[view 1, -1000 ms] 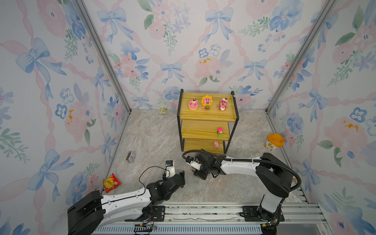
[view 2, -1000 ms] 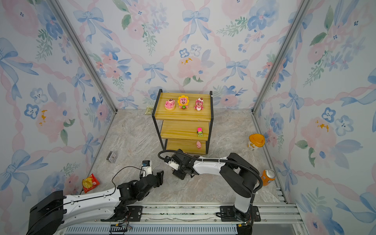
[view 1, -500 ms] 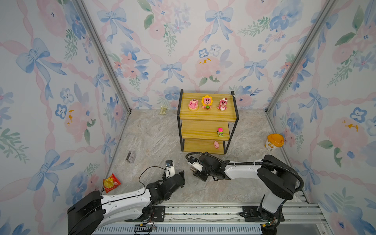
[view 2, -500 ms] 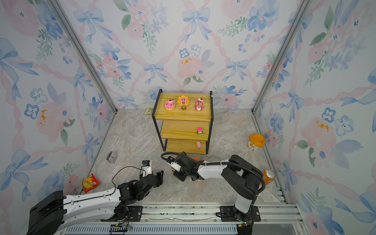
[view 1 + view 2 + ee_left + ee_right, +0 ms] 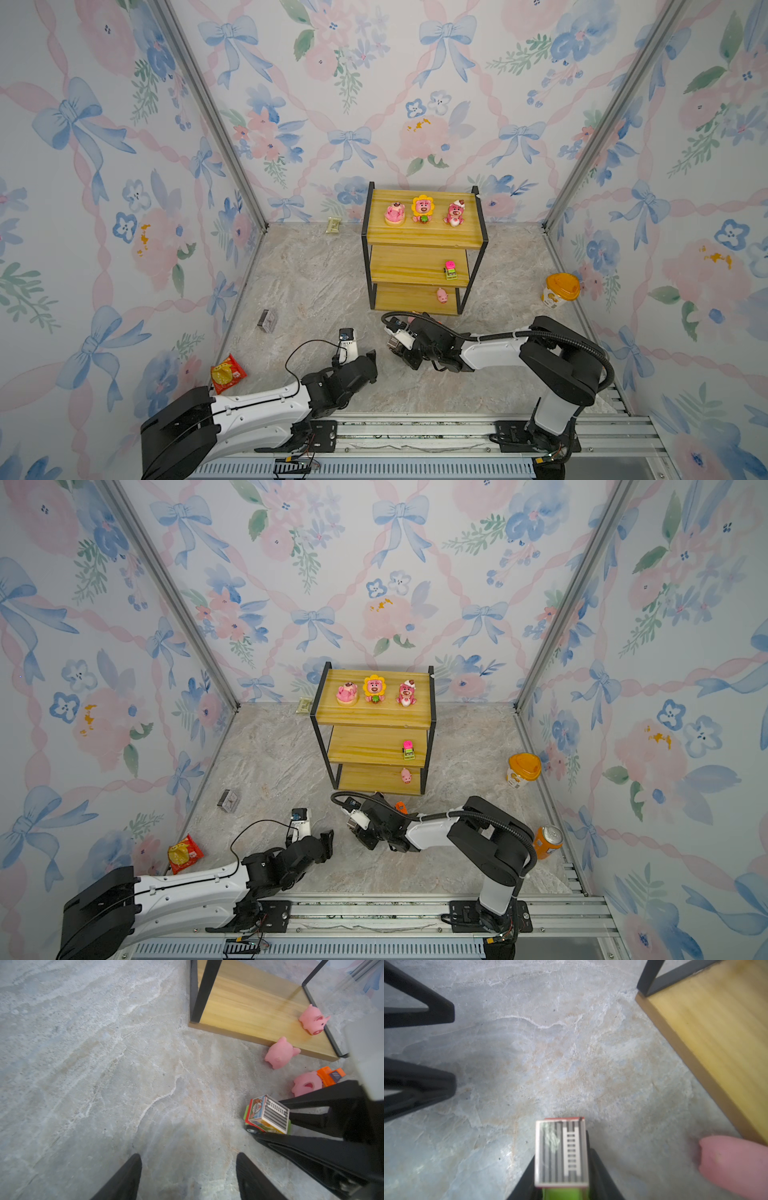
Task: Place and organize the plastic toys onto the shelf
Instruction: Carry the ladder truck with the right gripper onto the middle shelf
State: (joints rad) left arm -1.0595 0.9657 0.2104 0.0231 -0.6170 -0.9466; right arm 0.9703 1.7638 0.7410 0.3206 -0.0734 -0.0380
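I work in a robot test cell dressed up like a child's room, not a real home. Flat wall panels printed with blue bows and pink flowers box me in on three sides, joined at the corners by bare aluminium struts. My left arm and right arm are mounted on a slotted metal rail along the open front. The floor is marble-patterned and stops at that rail. A small shelf carrying pink bear figurines stands near the back wall like a stage prop
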